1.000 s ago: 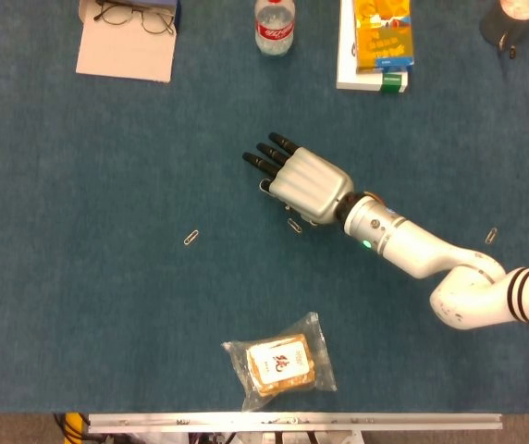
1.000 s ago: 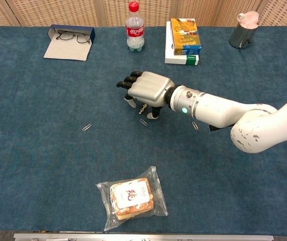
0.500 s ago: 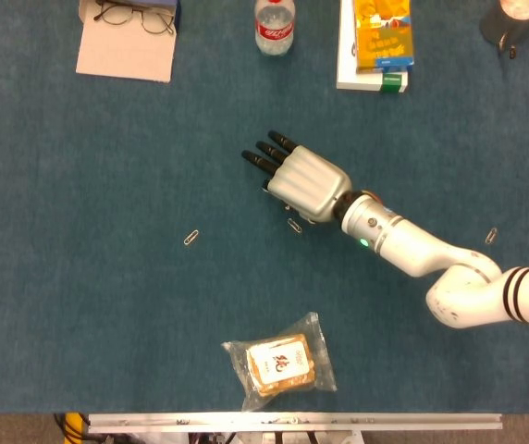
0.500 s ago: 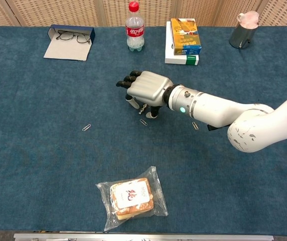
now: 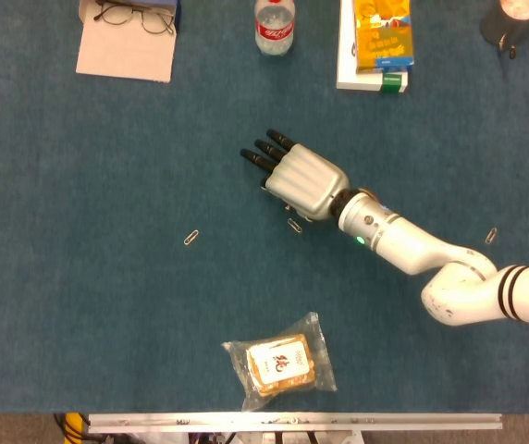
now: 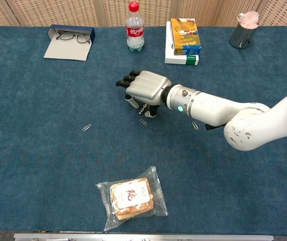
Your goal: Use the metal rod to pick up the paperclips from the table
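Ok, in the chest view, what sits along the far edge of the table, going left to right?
Glasses on their case → soda bottle → stacked boxes → dark metal cup.

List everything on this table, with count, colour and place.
paperclips: three in the head view, silver, lying apart at left, centre and far right
eyeglasses: one, dark frame, far left, on a beige pad
bottle: one, clear with red label, far centre
boxes: two stacked, orange on white, far right of centre
cup: one, dark, far right corner
snack packet: one, clear wrap, near edge
table: one, blue cover
metal rod: cannot be made out
right robot hand: one, silver with black fingertips, centre, just beyond the middle paperclip
right arm: one, white, entering from the right
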`<state>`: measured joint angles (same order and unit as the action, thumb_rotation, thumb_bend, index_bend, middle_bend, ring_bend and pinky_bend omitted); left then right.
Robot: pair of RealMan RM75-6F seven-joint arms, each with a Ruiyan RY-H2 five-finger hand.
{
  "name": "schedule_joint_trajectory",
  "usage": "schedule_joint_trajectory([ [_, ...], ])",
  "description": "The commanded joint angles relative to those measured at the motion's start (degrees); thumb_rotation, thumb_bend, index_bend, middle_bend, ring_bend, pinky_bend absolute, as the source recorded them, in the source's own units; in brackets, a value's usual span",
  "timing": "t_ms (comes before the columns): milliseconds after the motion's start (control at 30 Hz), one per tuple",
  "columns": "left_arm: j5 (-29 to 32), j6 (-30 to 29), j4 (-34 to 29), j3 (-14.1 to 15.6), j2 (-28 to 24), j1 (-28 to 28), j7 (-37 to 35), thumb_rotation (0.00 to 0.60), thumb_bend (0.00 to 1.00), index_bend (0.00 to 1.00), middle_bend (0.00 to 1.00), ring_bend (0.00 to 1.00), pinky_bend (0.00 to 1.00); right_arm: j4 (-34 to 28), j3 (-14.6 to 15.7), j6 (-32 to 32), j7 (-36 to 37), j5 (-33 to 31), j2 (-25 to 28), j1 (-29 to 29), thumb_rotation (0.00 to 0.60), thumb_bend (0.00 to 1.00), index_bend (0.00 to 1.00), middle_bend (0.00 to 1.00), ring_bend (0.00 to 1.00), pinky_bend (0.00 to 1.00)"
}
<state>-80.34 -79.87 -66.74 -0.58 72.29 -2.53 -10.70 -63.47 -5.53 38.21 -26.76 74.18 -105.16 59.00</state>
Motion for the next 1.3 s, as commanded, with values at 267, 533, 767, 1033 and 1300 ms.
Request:
schedule_joint_trajectory([
  [267,-0.3,-0.4,-0.4,0.0,-0.3,0.0,0.0,0.6,0.35,0.26,0.0,0.0,0.11,0.1,-0.5,-1.0,0.0,-0.7,-0.2,0.8,0.6,0.23,0.52,0.04,0.0,0.06],
  [533,-0.3,-0.3,-0.5,0.0,-0.4,0.0,0.2,0.6,0.35,0.26,0.0,0.0,0.11,-0.1,-0.6,-1.7,-0.4,-1.4,-0.1,1.3,0.6,0.23,0.52,0.04,0.0,0.06],
  [767,-0.4,-0.4,-0.5,0.1,-0.4,-0.1,0.0,0.6,0.35,0.26,0.0,0.0,0.11,-0.1,-0.5,-1.8,-1.1,-2.1,-0.3,1.5,0.6,0.25,0.52,0.04,0.0,0.06],
  [1033,-0.3,-0.3,-0.2,0.1,-0.3,-0.1,-0.2,0.6,0.35,0.26,0.0,0.0,0.11,0.1,-0.4,-2.0,-1.8,-2.9,-0.4,1.6,0.6,0.25,0.52,0.04,0.0,0.06],
  [1300,-0.3,-0.2,-0.1,0.1,-0.3,-0.2,-0.2,0.6,0.35,0.26,0.0,0.0,0.11,0.3,-0.3,-2.0,-2.6,-3.8,-0.6,1.7,0.6,0.26,0.55,0.04,0.0,0.06],
])
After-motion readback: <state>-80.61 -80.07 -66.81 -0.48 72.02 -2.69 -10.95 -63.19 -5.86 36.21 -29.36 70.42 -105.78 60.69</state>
